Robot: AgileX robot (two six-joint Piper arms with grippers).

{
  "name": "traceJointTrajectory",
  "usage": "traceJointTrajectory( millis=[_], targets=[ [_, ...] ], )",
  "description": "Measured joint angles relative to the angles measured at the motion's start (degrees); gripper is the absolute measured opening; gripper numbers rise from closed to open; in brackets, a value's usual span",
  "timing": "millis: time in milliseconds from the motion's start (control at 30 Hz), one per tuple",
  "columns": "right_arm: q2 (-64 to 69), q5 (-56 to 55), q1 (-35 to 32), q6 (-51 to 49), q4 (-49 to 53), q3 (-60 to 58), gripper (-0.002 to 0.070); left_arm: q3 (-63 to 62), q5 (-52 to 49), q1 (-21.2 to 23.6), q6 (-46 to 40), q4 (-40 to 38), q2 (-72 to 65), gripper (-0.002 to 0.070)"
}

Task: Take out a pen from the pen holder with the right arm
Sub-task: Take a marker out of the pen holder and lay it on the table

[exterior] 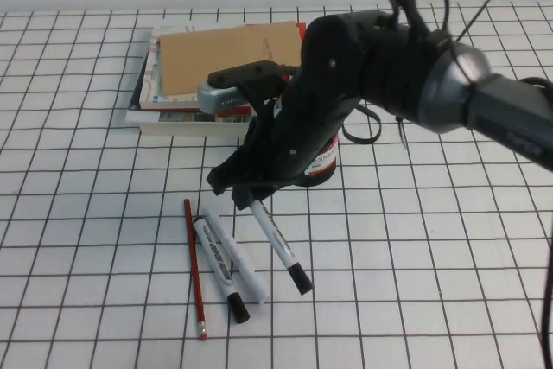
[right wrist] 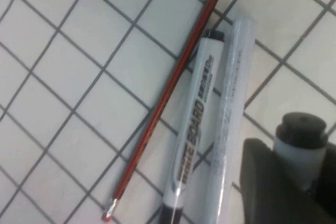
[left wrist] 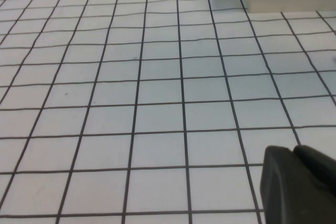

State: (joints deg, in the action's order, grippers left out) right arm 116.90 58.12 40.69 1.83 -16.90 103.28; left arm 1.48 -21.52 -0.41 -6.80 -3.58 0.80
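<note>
Here the right gripper (exterior: 249, 194) clamps a tilted whiteboard marker (exterior: 278, 250), out of the pen holder (exterior: 324, 168) but near it. Only the left wrist view shows the left gripper (left wrist: 296, 182) over the table (left wrist: 157, 103) — its state I cannot tell.

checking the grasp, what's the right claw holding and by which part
Right claw, mid-table, holds a white marker by its upper end, black cap pointing down. Left claw hangs over the grid mat.

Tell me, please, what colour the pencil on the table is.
The pencil is red; the right wrist view shows it best.
</note>
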Motion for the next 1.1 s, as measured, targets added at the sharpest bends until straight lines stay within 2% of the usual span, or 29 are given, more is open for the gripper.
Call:
traceJointTrajectory(
  millis=[367,867,1100],
  targets=[
    [13.65,0.37,0.37,0.83,3.08,13.71,0.0127,0.00,0.00,0.00,0.00,0.00,0.00,-0.0005],
    [16.87,-5.64,0.48,2.49,0.88,15.31,0.0127,0.00,0.00,0.00,0.00,0.00,0.00,-0.0005],
    [16.87,-5.64,0.48,2.49,0.80,15.31,0.0208,0.00,0.00,0.00,0.00,0.00,0.00,-0.0005]
  ],
)
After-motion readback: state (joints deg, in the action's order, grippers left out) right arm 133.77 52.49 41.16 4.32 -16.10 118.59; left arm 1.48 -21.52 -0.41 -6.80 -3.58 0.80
